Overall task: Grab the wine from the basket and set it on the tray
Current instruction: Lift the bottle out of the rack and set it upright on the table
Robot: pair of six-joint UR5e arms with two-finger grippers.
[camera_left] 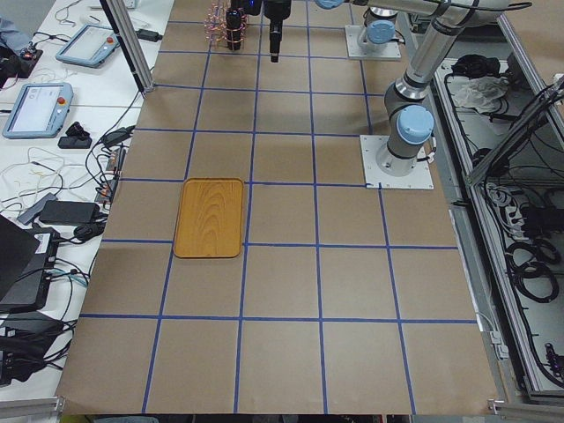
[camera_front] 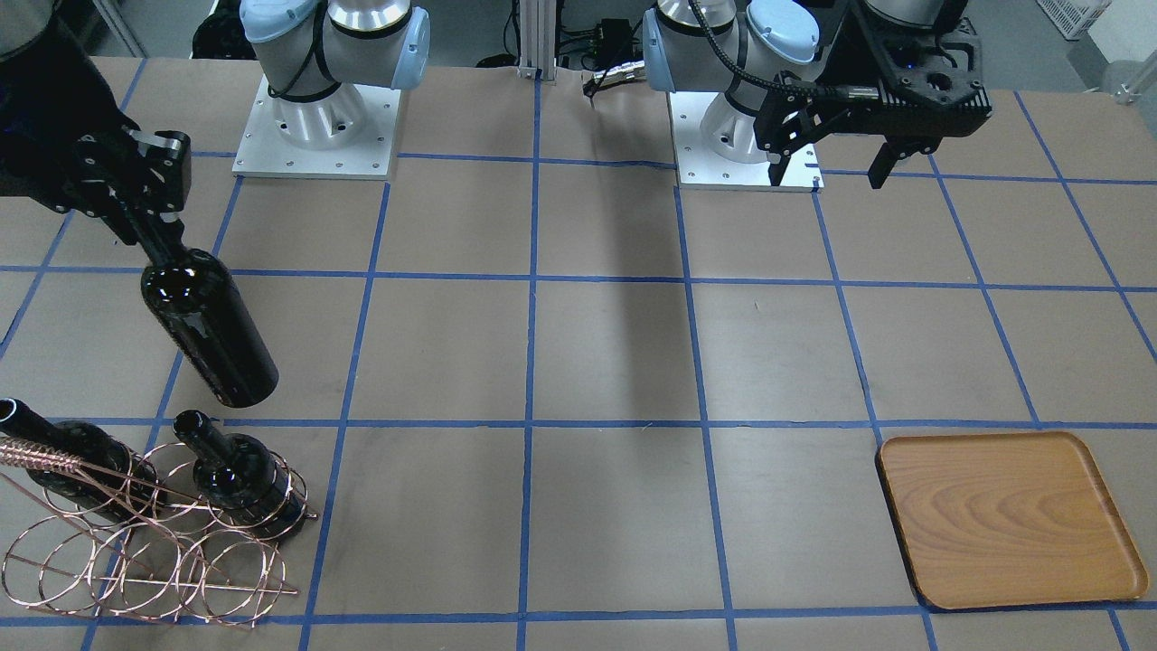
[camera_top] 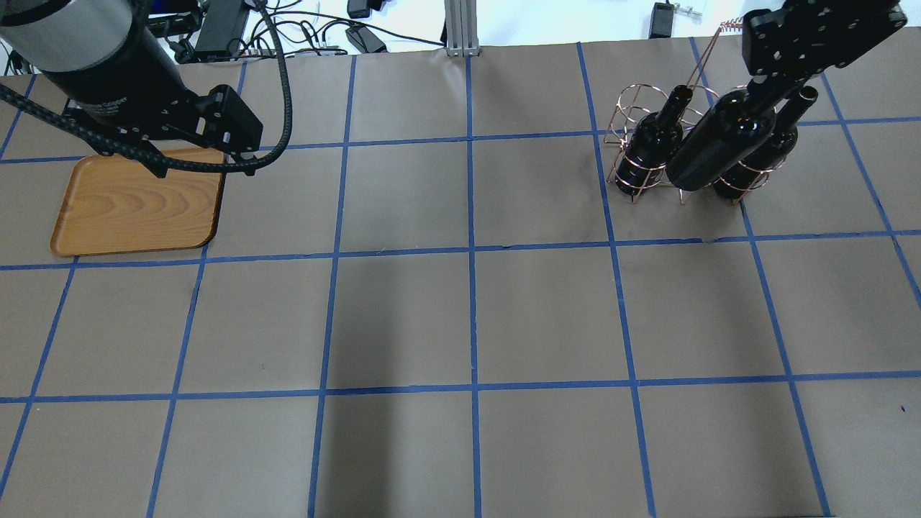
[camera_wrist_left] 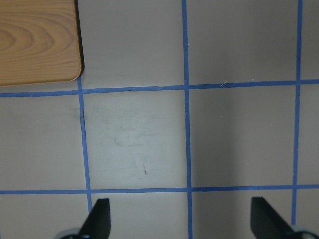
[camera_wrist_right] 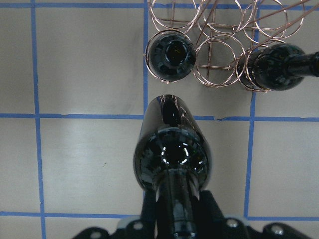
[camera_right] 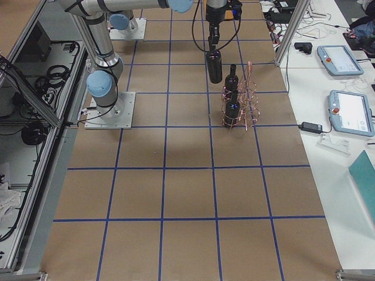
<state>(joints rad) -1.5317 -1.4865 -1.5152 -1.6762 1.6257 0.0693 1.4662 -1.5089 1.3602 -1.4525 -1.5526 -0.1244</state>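
My right gripper (camera_front: 147, 228) is shut on the neck of a near-black wine bottle (camera_front: 208, 334) and holds it upright above the table, out of the basket and on the robot's side of it. The right wrist view shows this bottle (camera_wrist_right: 172, 154) hanging below the gripper (camera_wrist_right: 177, 224). The copper wire basket (camera_front: 145, 551) holds two more bottles, one (camera_front: 239, 479) upright and one (camera_front: 72, 457) beside it. The wooden tray (camera_front: 1008, 520) lies bare at the other end of the table. My left gripper (camera_front: 827, 176) is open and empty, hovering beside the tray (camera_wrist_left: 37, 40).
Brown paper with a blue tape grid covers the table (camera_top: 468, 309). The two arm bases (camera_front: 316, 127) stand at the robot's edge. Several basket loops (camera_wrist_right: 219, 50) hold nothing.
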